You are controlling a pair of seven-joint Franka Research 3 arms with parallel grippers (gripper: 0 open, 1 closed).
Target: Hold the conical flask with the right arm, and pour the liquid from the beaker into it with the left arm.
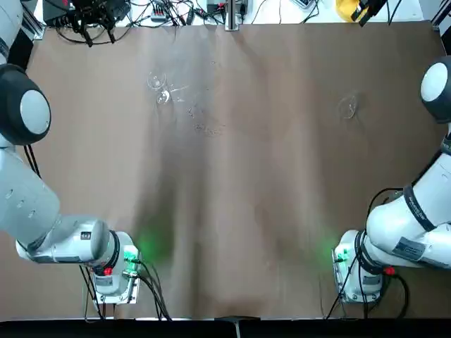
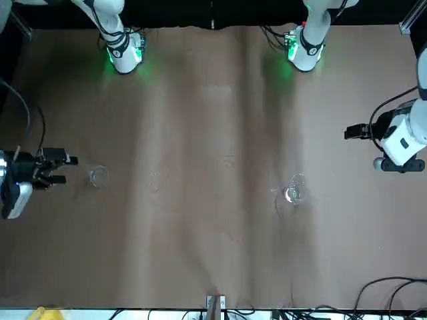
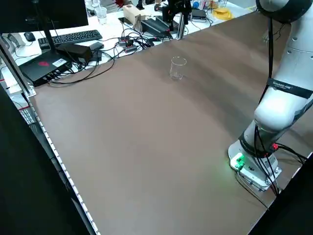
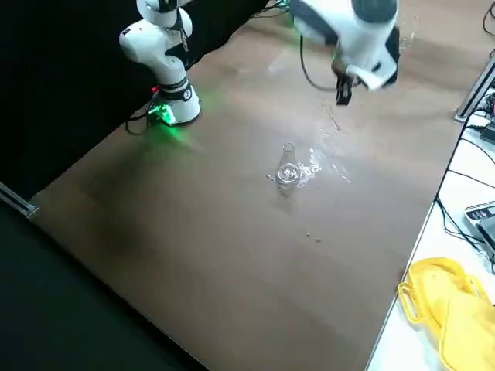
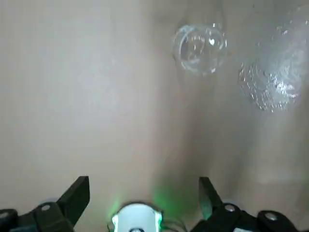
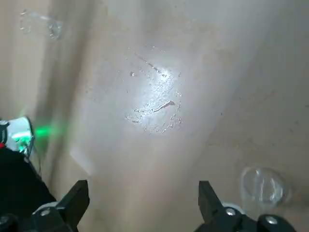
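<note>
The conical flask [image 2: 99,175] stands upright on the robot's right half of the counter [image 2: 213,253], neck up, long axis vertical; the right gripper [image 2: 63,169] hovers just beside it, further out toward the counter's edge, fingers released and empty; the beaker [image 2: 293,189] stands upright on the left half, mouth up; the left gripper [image 2: 353,132] hangs well apart from it, fingers spread, holding nothing.

Wide bare bench [image 1: 282,211] between the arm bases — open passage across the middle. Only two glass obstacles, well apart: beaker [image 1: 156,81] on the left half beside a wet splash [image 1: 201,120], conical flask [image 1: 348,107] on the right half. Clear room around each — cables [image 1: 141,14] only beyond the far edge.
</note>
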